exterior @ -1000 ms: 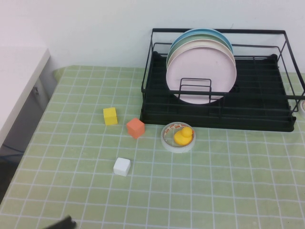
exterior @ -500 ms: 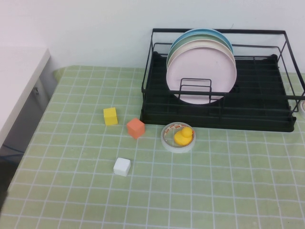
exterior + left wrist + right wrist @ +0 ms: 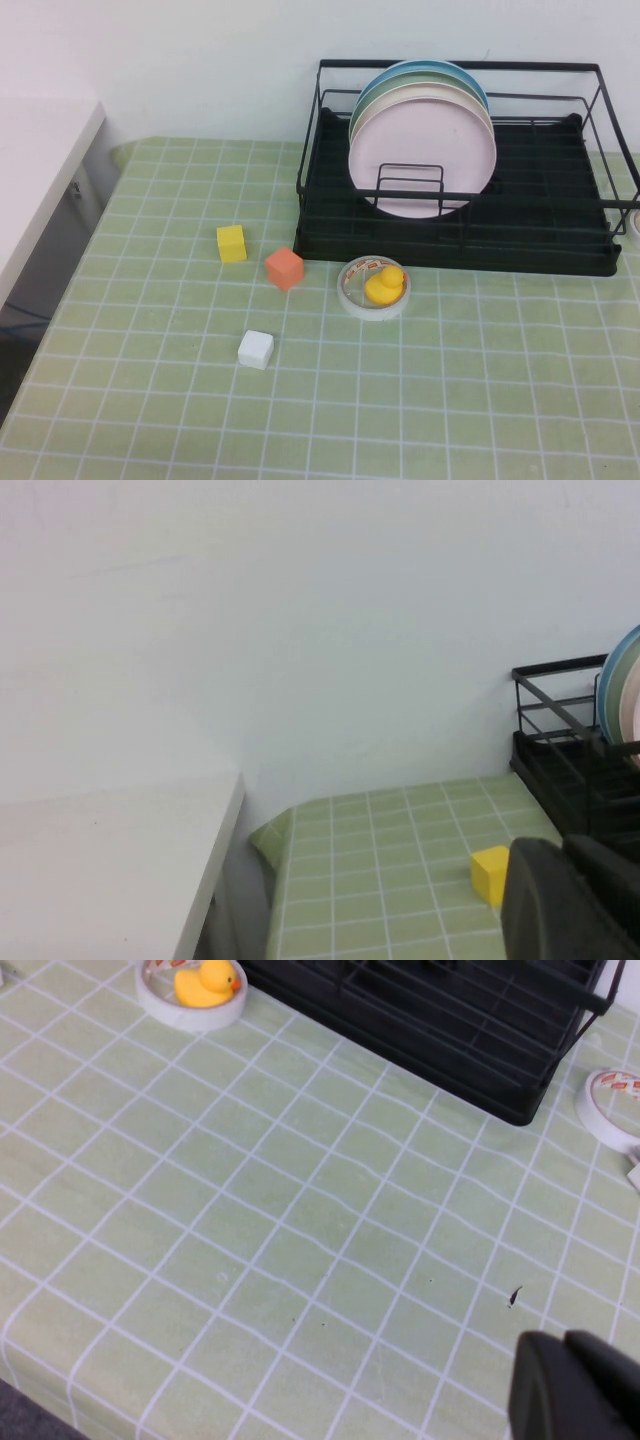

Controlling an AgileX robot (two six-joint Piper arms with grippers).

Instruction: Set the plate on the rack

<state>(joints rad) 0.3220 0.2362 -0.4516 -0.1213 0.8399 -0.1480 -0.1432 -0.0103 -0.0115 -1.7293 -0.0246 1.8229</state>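
The pale pink plate (image 3: 420, 150) stands upright in the black wire rack (image 3: 330, 238), frontmost, with a cream-white plate (image 3: 398, 98) and a light blue plate (image 3: 425, 67) behind it. Neither gripper shows in the high view. My left gripper (image 3: 563, 848) is shut and empty, held well in front of a yellow cube (image 3: 489, 873), with the rack's end (image 3: 560, 765) beyond it. My right gripper (image 3: 563, 1345) is shut and empty above bare tablecloth, well in front of the rack (image 3: 450, 1040).
A yellow cube (image 3: 231, 243), an orange cube (image 3: 285, 268) and a white cube (image 3: 256, 349) lie left of the rack. A tape roll (image 3: 352, 296) holding a yellow duck (image 3: 384, 284) sits at the rack's front. Another tape roll (image 3: 607, 1103) lies far right. A white counter (image 3: 40, 170) borders the left.
A dark piece of the left arm at the bottom left edge of the high view has drawn out of sight. The plates, rack and cubes have not moved.
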